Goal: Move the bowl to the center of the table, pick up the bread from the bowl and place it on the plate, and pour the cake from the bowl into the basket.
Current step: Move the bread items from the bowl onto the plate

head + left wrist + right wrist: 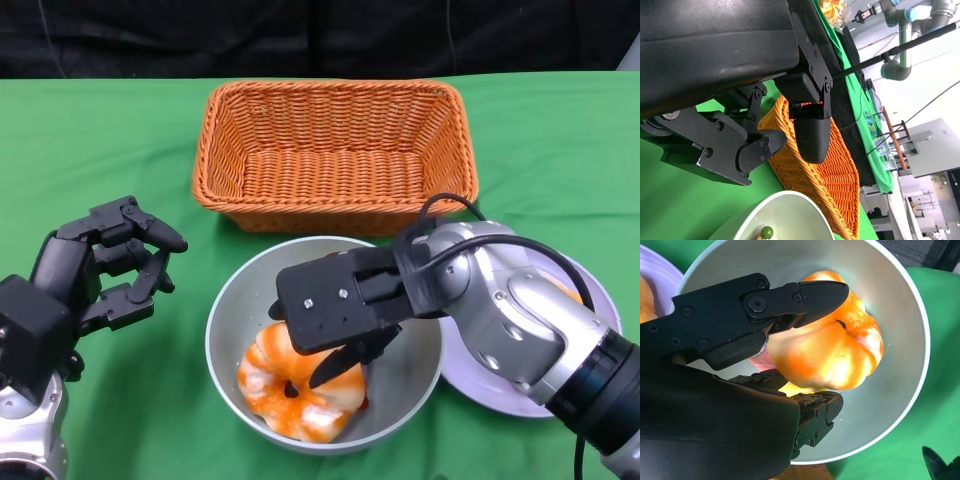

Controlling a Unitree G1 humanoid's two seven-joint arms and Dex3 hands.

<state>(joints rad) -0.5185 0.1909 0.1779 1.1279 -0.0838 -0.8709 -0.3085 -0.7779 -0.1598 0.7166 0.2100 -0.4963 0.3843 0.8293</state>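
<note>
A grey bowl (pixel 225 310) (pixel 900 305) stands on the green cloth just in front of the basket (pixel 335 150). An orange and white ring-shaped pastry (pixel 290 395) (pixel 840 350) lies in it, with a pink and yellow piece (pixel 762 360) half hidden underneath. My right hand (pixel 345 305) (pixel 730 340) reaches into the bowl, with fingers spread above and below the pastry; a gap shows at the lower one. The purple plate (pixel 480 375) (pixel 660 267) lies under my right forearm with something orange (pixel 568 290) on it. My left hand (pixel 100 265) (pixel 790 115) hovers left of the bowl, holding nothing.
The orange wicker basket (pixel 825 180) has nothing in it and sits at the table's far middle. Black cloth backs the far edge. Green cloth lies bare to the left and right of the basket. A small green ball (pixel 766 232) shows inside the bowl in the left wrist view.
</note>
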